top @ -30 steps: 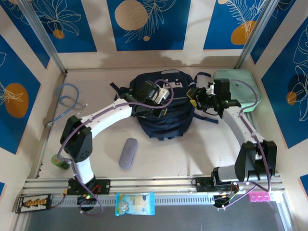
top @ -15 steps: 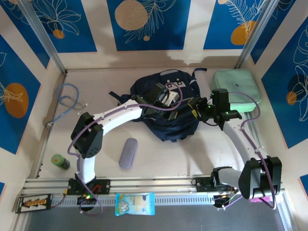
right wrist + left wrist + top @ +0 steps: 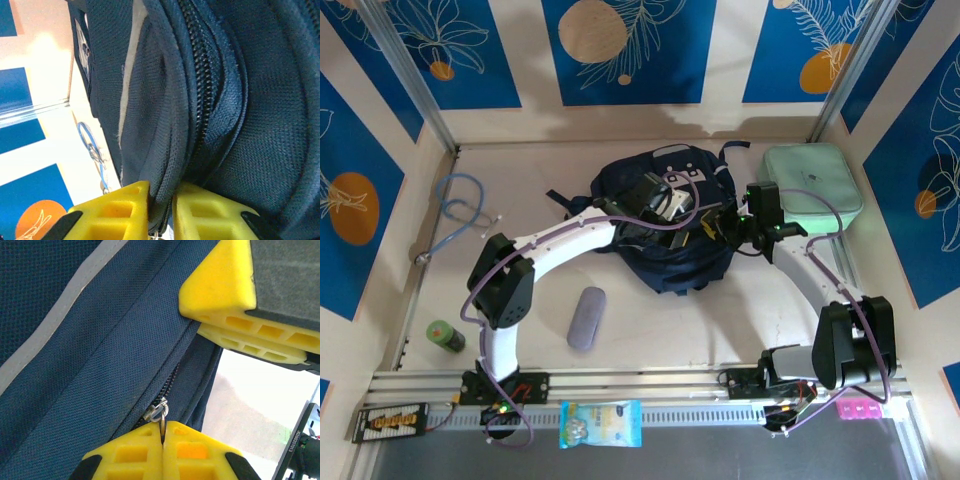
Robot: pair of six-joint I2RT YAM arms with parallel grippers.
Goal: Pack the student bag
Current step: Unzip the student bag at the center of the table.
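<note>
Left gripper (image 3: 162, 434): fingers pressed together, pinching the metal zipper pull (image 3: 158, 414) where the zip line ends at the pads. Right gripper (image 3: 161, 194): closed down on a fold of navy fabric beside the zipper teeth (image 3: 200, 90), cloth bunched between the two yellow pads. In the left wrist view the right gripper's pads sit just above and right of the pull, on the same seam, and the grey trim stripe (image 3: 50, 340) runs diagonally to the left of it.

In the top view both grippers meet on the right side of the student bag (image 3: 670, 270). The bag lies flat in the middle of the table (image 3: 720, 320), toward the far edge.

Rest of the table:
- mint green zip case (image 3: 812, 185), far right corner, apart from the bag
- grey oblong case (image 3: 586, 317), near side of the bag, left of centre
- small green canister (image 3: 445, 336), by the left edge
- blue cable (image 3: 460, 205), coiled at the far left
- snack packet (image 3: 601, 423), on the rail at the near edge
</note>
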